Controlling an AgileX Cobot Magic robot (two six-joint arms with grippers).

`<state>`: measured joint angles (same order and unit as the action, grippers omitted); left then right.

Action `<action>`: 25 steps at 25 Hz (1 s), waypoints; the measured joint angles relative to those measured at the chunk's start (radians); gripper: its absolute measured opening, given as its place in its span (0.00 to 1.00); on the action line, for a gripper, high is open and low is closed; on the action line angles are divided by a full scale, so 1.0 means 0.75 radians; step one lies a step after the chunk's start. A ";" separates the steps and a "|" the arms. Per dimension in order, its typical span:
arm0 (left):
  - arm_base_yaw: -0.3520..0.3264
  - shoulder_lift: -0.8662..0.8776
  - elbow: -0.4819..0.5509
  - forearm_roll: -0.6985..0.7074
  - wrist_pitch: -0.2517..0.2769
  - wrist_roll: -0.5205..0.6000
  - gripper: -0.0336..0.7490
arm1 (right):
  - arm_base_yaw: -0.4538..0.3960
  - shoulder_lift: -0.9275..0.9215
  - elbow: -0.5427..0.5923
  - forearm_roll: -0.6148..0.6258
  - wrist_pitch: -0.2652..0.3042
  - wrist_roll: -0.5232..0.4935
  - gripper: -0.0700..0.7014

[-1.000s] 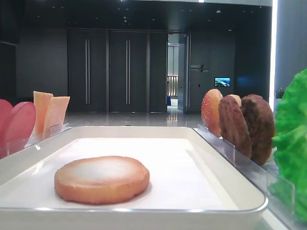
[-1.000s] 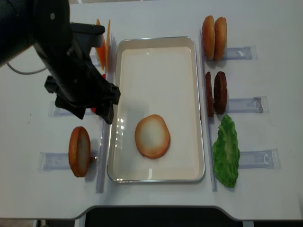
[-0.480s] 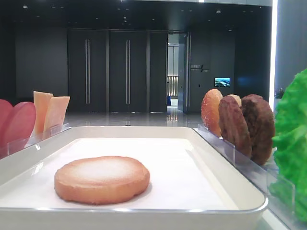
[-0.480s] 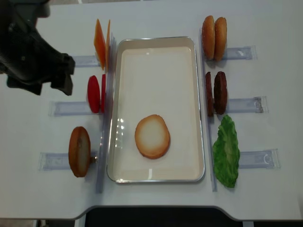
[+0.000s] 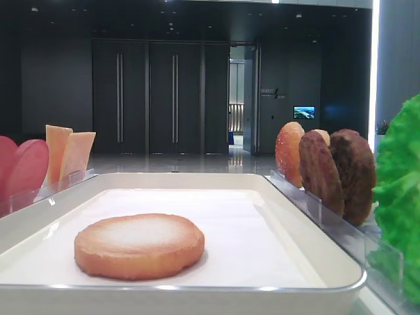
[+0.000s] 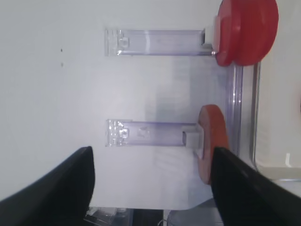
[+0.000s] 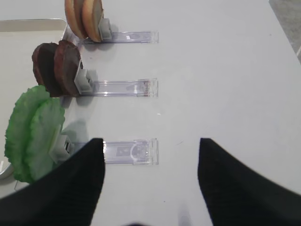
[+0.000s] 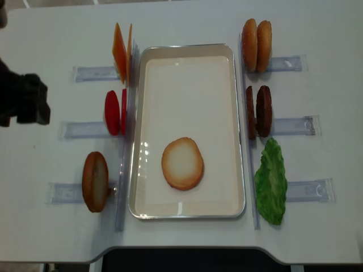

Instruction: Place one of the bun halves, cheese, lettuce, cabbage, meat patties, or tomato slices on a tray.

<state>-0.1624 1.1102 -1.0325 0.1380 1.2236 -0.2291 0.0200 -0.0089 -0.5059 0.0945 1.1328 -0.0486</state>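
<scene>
The round flat bun half [image 8: 182,163], golden-tan at the rim with a pale sugary face up, lies flat on the floor of the large white rectangular tray [image 8: 187,52], toward its six o'clock end and apart from every rim; judged from that, one placement is already done.

Around the tray the other foods stand on edge in clear plastic slot holders [image 8: 290,126], presumably so a claw can close on each from above. At nine o'clock of the tray stand the smooth red tomato slices [image 8: 115,112]. At about eleven o'clock are the thin yellow-orange cheese slices [image 8: 122,52]. At about seven o'clock a glossier orange-brown bun [image 8: 95,181] sits alone. On the other side, at one o'clock, are two more orange-brown buns [image 8: 256,45]; at three o'clock the two dark brown grainy meat patties [image 8: 258,111]; at five o'clock the bright green ruffled lettuce [image 8: 270,181].

The left claw [image 6: 150,188] hangs over the white table [image 8: 317,28] out at nine o'clock, well apart from the tray, its fingers spread wide and holding nothing. The right claw [image 7: 150,174] is likewise released and empty, held off to the near right, clear of the holders.
</scene>
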 joint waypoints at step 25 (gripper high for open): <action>0.000 -1.428 0.541 -0.107 0.049 0.067 0.76 | 0.000 0.000 0.000 0.001 0.000 0.000 0.63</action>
<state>-0.1624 0.0389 -0.6271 0.0575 1.2606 -0.1789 0.0200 -0.0089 -0.5059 0.0956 1.1328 -0.0486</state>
